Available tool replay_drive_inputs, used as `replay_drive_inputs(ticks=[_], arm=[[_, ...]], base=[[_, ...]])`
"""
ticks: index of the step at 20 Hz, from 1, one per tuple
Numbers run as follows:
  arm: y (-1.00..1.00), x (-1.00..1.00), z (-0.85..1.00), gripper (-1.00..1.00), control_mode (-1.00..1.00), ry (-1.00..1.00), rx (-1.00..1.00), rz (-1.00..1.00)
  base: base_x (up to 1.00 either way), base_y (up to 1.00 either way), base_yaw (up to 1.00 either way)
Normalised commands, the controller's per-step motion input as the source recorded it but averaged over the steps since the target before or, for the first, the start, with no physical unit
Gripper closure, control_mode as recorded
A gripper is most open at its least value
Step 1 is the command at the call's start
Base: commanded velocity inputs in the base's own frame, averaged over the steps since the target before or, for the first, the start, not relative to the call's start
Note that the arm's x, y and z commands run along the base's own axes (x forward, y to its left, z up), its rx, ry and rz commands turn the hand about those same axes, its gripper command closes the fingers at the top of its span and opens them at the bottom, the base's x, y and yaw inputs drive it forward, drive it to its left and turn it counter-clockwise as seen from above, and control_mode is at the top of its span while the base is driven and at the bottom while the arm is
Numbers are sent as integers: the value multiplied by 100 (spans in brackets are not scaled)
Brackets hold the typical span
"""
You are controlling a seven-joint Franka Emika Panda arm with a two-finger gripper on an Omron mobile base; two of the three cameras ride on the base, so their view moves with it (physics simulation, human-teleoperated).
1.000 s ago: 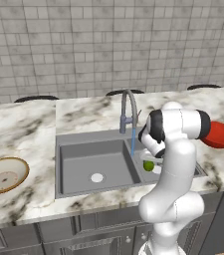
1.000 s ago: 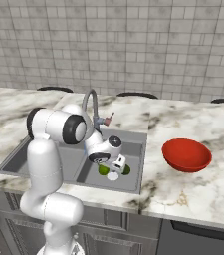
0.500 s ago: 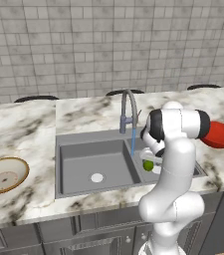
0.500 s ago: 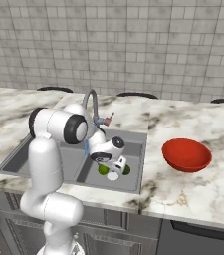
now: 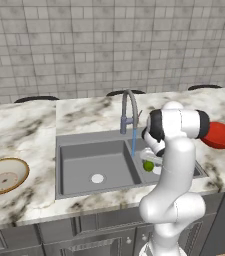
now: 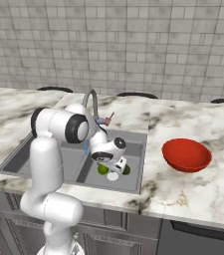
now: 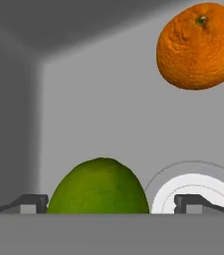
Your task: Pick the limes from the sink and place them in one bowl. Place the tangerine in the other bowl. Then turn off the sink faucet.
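I have the gripper point(image 7: 111, 203) down inside the right basin of the sink point(image 5: 74, 150), its fingers spread wide and holding nothing. A lime point(image 7: 98, 187) sits between the two dark fingertips point(image 7: 31, 203) at the 6 o'clock edge of the hand view, so I judge the hand is lined up to close on it. It is rounded, with a dull, faintly mottled green skin. Beside it at about 4 o'clock is the round white drain point(image 7: 195, 191), flat and smooth against the grey metal floor.

The tangerine point(image 7: 199, 46) lies well apart at 1 o'clock, bright orange, dimpled like real peel, with a small dark stem mark.

In the right base view a second, darker lime point(image 6: 126, 170) lies just beside the drain, at 3 o'clock from the first.

The red bowl point(image 6: 186, 155), glossy and shallow, waits on the marbled counter point(image 6: 203, 189) at 3 o'clock of the sink. The tan bowl point(image 5: 4, 175), pale inside with reddish rings, sits on the far side at 9 o'clock.

The faucet point(image 5: 128, 112), an arched grey gooseneck, shows a thin blue stream falling from its spout, so it is not yet turned off.
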Motion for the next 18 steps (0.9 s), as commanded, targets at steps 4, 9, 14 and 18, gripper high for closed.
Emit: replay_drive_inputs(ticks=[4, 9, 14, 18], arm=[[0, 0, -24, -100, -100, 0, 0, 0], [0, -15, -25, -100, -100, 3, 0, 0], [0, -27, -25, -100, -100, 2, 0, -2], [0, -28, -27, 100, -100, 2, 0, -2]], base=[[0, 0, 0], [0, 0, 0], [0, 0, 0], [0, 0, 0]])
